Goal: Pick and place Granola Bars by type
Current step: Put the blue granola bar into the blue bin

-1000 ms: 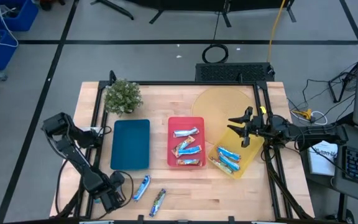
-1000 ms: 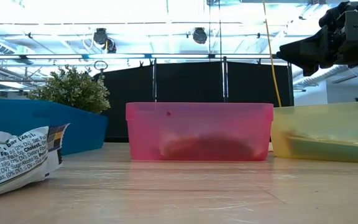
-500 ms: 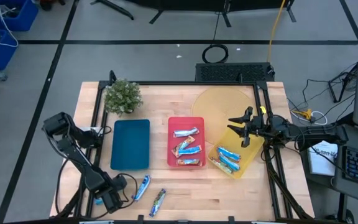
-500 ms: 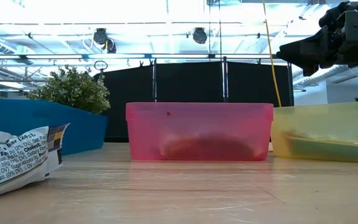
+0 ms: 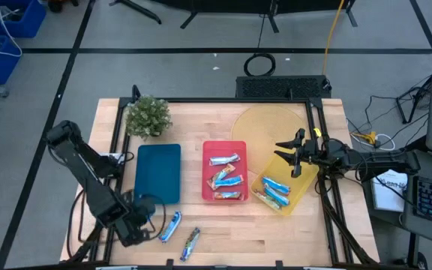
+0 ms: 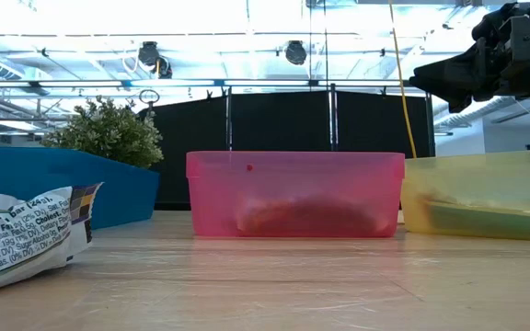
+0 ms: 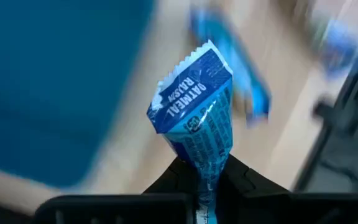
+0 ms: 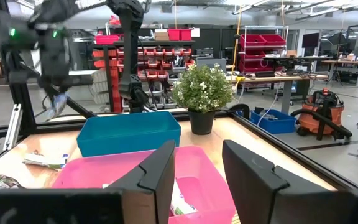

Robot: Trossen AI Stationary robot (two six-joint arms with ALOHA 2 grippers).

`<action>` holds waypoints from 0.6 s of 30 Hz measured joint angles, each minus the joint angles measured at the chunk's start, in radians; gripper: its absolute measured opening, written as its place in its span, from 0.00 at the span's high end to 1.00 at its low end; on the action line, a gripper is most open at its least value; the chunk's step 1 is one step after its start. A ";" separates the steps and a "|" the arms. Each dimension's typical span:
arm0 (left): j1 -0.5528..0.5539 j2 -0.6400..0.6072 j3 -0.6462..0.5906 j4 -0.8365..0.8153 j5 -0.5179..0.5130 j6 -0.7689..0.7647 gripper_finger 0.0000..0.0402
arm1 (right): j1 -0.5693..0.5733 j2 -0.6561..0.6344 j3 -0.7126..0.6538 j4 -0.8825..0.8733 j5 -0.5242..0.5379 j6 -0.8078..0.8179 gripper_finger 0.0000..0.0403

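Observation:
My left gripper (image 5: 138,223) hangs over the table's near left part, just short of the blue tray (image 5: 158,174), shut on a blue "Oatmeal Raisin" granola bar (image 7: 194,118). Two more bars lie flat on the wood beside it, a blue one (image 5: 171,225) and a darker one (image 5: 190,241). Several bars lie in the red tray (image 5: 225,178) and in the yellow tray (image 5: 276,191). My right gripper (image 5: 291,154) waits open above the yellow tray's far corner. My left gripper pinches one end of the bar's wrapper (image 7: 207,177) between its two fingers. The fingers point steeply down. The bar sticks out lengthwise past the fingertips, its crimped free end (image 7: 197,59) farthest from them. It hangs below the gripper (image 8: 58,102), lifted clear of the table.
A small green plant (image 5: 148,116) stands at the far left behind the blue tray. In the low view a bar wrapper (image 6: 21,234) lies at the near left, before the blue (image 6: 53,184), red (image 6: 294,193) and yellow (image 6: 481,198) trays. Bare wood runs along the near edge.
My left gripper has risen from the table's near left corner with the blue bar, which is now lifted clear. It has also shifted a little toward the blue tray and its wrist has rolled. The two loose bars have stayed where they lay.

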 joint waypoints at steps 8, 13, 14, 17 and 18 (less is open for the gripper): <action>0.212 -0.116 0.067 -0.339 -0.268 0.247 0.94 | 0.000 0.000 0.000 -0.005 0.000 -0.003 0.69; 0.394 -0.197 -0.053 -0.299 -0.240 0.451 0.94 | 0.000 0.000 0.000 -0.005 0.000 -0.004 0.69; 0.430 -0.217 -0.080 -0.272 -0.254 0.495 0.94 | 0.000 0.000 0.000 -0.006 0.000 -0.006 0.69; 0.533 -0.260 -0.160 -0.180 -0.283 0.590 0.93 | 0.000 0.000 0.000 -0.008 0.000 -0.007 0.69; 0.567 -0.270 -0.181 -0.156 -0.280 0.620 0.90 | 0.000 0.000 0.000 -0.011 0.000 -0.007 0.69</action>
